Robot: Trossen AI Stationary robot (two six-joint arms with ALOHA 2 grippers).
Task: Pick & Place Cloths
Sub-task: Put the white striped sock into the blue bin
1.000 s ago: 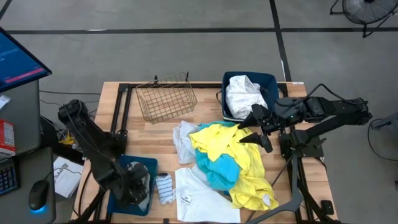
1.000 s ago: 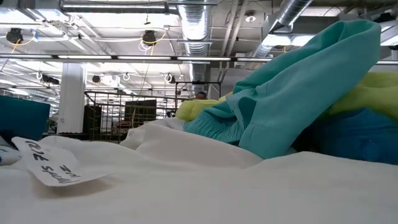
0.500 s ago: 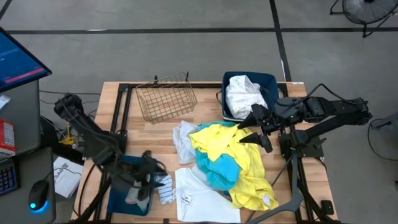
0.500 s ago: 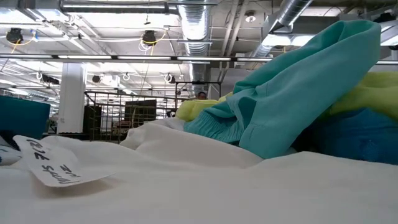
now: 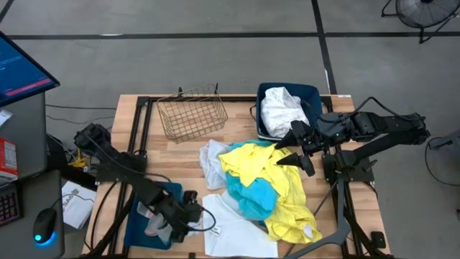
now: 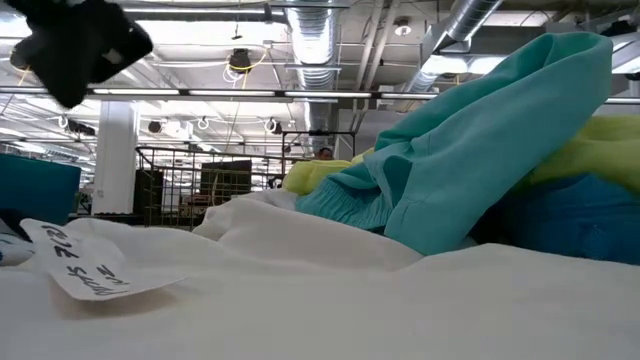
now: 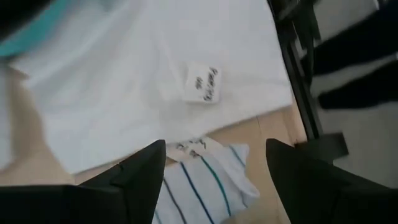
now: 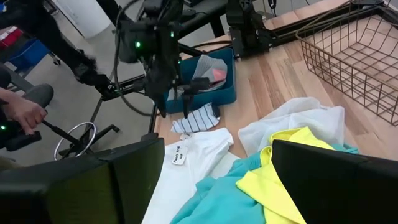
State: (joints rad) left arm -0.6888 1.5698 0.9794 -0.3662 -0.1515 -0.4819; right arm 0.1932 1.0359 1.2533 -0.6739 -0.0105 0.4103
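Left claw (image 7: 214, 163) spread, above striped sock (image 7: 202, 180)

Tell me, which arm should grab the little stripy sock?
Probably the left. Its open pincer hangs right above the small white blue-striped sock, while the right pincer waits across the table by the yellow cloth.

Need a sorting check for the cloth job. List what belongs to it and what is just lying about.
Job:
striped sock
white cloth
yellow cloth
teal cloth
left gripper, open above the sock

Lying about:
wire basket
label tag
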